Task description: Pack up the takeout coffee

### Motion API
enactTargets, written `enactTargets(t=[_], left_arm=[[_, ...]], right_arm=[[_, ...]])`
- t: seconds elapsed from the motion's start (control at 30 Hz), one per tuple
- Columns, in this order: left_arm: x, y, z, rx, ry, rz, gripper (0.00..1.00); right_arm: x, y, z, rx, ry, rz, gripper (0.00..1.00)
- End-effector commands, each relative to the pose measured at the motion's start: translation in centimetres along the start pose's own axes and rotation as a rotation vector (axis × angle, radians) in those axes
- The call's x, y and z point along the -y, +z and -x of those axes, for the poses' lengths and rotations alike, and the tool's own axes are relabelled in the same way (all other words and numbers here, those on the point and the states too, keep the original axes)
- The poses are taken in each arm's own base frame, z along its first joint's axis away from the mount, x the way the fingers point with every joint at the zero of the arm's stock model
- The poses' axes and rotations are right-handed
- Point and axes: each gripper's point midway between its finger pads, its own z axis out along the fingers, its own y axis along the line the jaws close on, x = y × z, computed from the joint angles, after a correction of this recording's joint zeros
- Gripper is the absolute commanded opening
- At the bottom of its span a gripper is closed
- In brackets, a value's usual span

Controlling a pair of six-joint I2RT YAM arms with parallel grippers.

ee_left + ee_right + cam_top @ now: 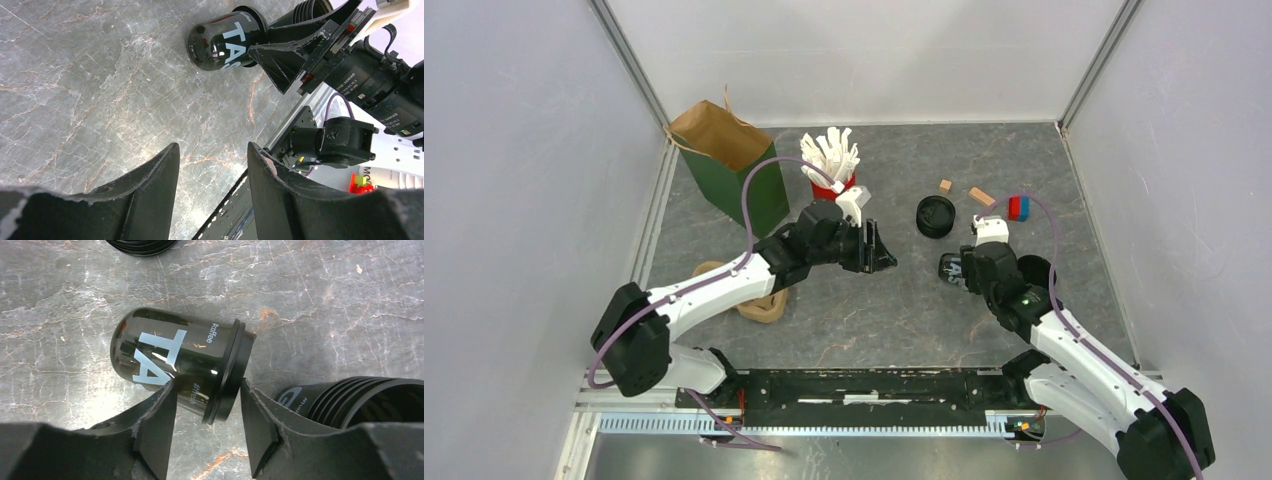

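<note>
Cup: the cup [165, 352] lies on its side on the table [325, 305], right of centre; not packed
Lid: the lid [935, 216] lies loose on the table just beyond the cup
Bag: the green paper bag [724, 165] stands open at the far left, well apart from the cup
Right gripper: the right gripper [207, 385] straddles the cup's rim end; the fingers are still closing on it, not yet a grasp
Left gripper: the left gripper [212, 150] is released; jaws parted, only table between them
Remaining: uprighting, capping, bagging
Right wrist view: shows the lettering and finger placement
Top view: cup mostly hidden under the gripper; only this view shows the bag
</note>
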Motion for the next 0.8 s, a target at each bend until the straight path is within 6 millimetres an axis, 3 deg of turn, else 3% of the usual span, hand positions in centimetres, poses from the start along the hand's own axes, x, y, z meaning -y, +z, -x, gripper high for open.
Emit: enactTargets(t=[0.0, 0.53, 0.77], left_arm=[[0.2, -1.4, 0.5, 0.029, 0.066, 0.01, 0.6], [0.2, -3.2, 0.2, 0.03, 0.097, 0.023, 0.63], [0.4, -4.2, 0.5, 0.038, 0.115, 0.028, 0.64]], right_arm=[[-1.1, 0.3, 0.2, 0.031, -0.019, 0.067, 0.52], [-1.7, 0.9, 0.4, 0.08, 0.07, 0.102, 0.57], [-1.6, 0.8, 0.9, 0.123, 0.074, 0.111, 0.43]])
